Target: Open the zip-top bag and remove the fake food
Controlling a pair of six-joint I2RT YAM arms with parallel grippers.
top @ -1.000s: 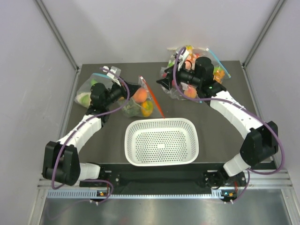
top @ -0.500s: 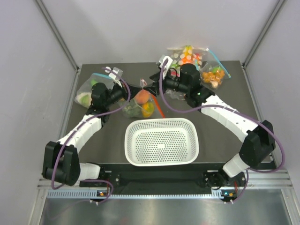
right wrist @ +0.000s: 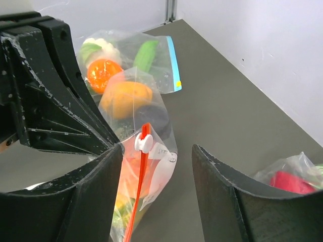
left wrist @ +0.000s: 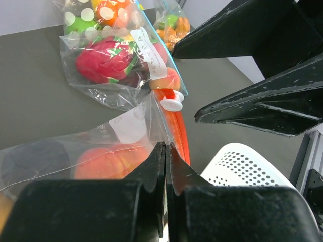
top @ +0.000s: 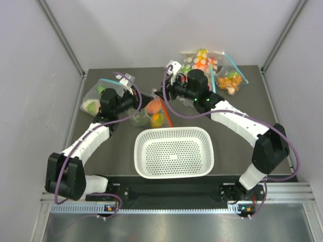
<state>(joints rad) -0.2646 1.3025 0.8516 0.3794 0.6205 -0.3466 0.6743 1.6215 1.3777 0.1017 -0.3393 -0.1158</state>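
Observation:
The zip-top bag (top: 149, 113) lies left of the table's centre, its red-orange zip strip (right wrist: 135, 197) carrying a white slider (right wrist: 144, 143). Fake food shows through it: an orange-red piece (left wrist: 103, 160), a yellow-orange one (right wrist: 125, 98) and a dark one (right wrist: 153, 117). My left gripper (left wrist: 165, 147) is shut on the clear plastic just beside the zip strip (left wrist: 179, 128). My right gripper (right wrist: 156, 149) is open, its fingers on either side of the slider without touching it. In the top view it (top: 160, 94) sits just right of the left gripper (top: 137, 99).
A white perforated basket (top: 174, 152) stands in front of the bag. A blue-zipped bag (top: 95, 96) of toy food lies at the left, and two more (top: 202, 59) (top: 229, 80) sit at the back right. Grey walls close in the table on three sides.
My right arm swung left from the back-right bags to the red-zipped bag's slider, its jaws narrowing. The left gripper held its grip in place.

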